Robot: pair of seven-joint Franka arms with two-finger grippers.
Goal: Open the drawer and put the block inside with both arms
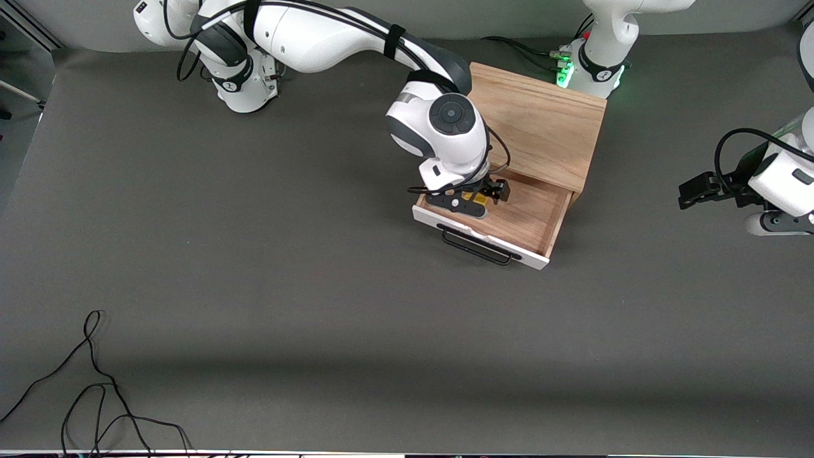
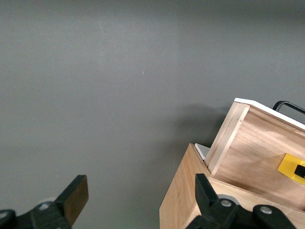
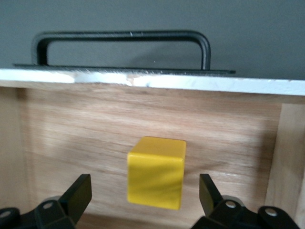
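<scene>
The drawer point(image 1: 534, 219) stands pulled out of the oak cabinet point(image 1: 540, 121), its white front panel and black wire handle point(image 1: 477, 247) facing the front camera. The yellow block point(image 3: 156, 172) lies on the drawer's wooden floor near the front panel. My right gripper point(image 3: 145, 193) hangs open just over it, one finger on each side and neither touching the block. In the front view the right gripper point(image 1: 474, 198) covers most of the block point(image 1: 478, 199). My left gripper point(image 1: 690, 191) waits open and empty over the table by the left arm's end. In the left wrist view, the left gripper point(image 2: 142, 195) shows, with the drawer point(image 2: 257, 152) and block point(image 2: 291, 168) off to one side.
A loose black cable point(image 1: 95, 394) lies on the grey table point(image 1: 254, 286) close to the front camera, toward the right arm's end. The cabinet stands close in front of the left arm's green-lit base point(image 1: 591, 70).
</scene>
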